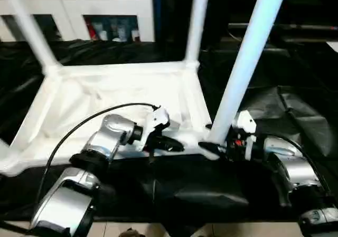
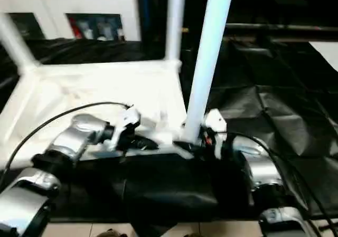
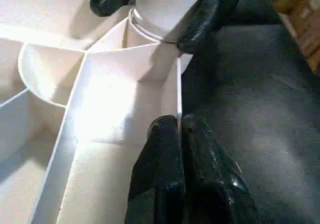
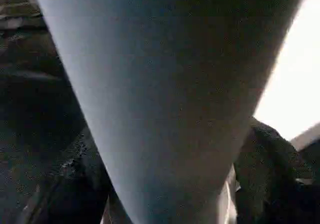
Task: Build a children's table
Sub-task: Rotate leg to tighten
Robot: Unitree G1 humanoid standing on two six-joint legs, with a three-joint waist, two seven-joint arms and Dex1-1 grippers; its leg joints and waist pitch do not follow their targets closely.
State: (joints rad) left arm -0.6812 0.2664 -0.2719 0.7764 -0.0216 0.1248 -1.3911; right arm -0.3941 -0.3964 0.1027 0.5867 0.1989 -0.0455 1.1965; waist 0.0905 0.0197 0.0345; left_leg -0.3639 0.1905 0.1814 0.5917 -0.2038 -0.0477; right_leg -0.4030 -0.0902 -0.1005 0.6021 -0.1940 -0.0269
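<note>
The white tabletop [image 1: 105, 105] lies upside down on a black-draped bench [image 1: 296, 115], four legs standing in its sockets. The left claw [image 3: 179, 126] is pinched tight on the thin near rim of the tabletop. The right claw [image 1: 211, 147] has its fingers [image 3: 210, 14] spread around the near-right leg [image 1: 243, 63] at its foot.

tabletop [image 1: 111, 97]: white, underside up | four legs [image 1: 248, 57]: socketed, upright

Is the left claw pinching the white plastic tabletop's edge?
Yes, the left claw has its black fingers shut on the white plastic tabletop's thin rim.
</note>
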